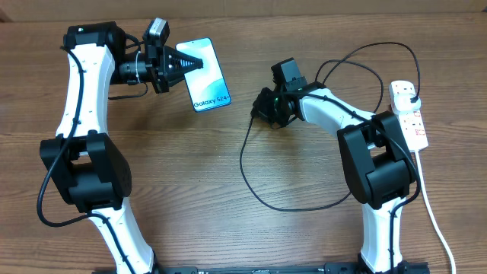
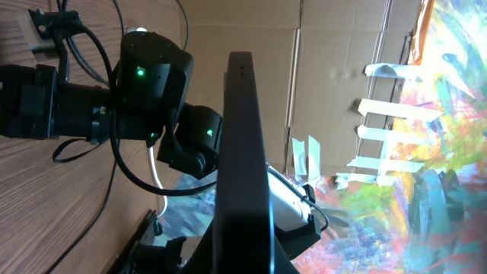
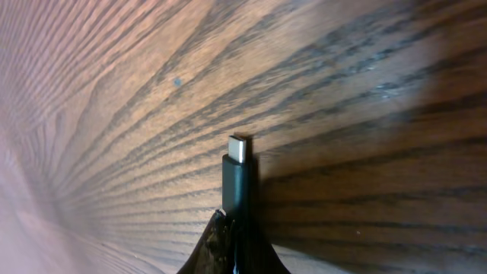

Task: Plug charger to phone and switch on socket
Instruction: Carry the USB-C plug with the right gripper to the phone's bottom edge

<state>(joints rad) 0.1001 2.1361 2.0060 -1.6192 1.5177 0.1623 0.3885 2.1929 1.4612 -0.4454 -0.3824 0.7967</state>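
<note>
My left gripper [image 1: 183, 64] is shut on the phone [image 1: 205, 76], which shows its lit "Galaxy S24" screen tilted up off the table; in the left wrist view the phone [image 2: 240, 152] is seen edge-on as a dark slab. My right gripper [image 1: 261, 111] is shut on the charger connector [image 3: 238, 164], its silver tip pointing out just above the wood. The black charger cable [image 1: 255, 186] loops over the table and runs to its black plug [image 1: 409, 93] in the white socket [image 1: 409, 114] at the right.
The socket's white lead [image 1: 434, 213] runs down the right edge of the table. The right arm [image 2: 84, 87] shows in the left wrist view beyond the phone. A cardboard wall [image 2: 335, 46] stands behind.
</note>
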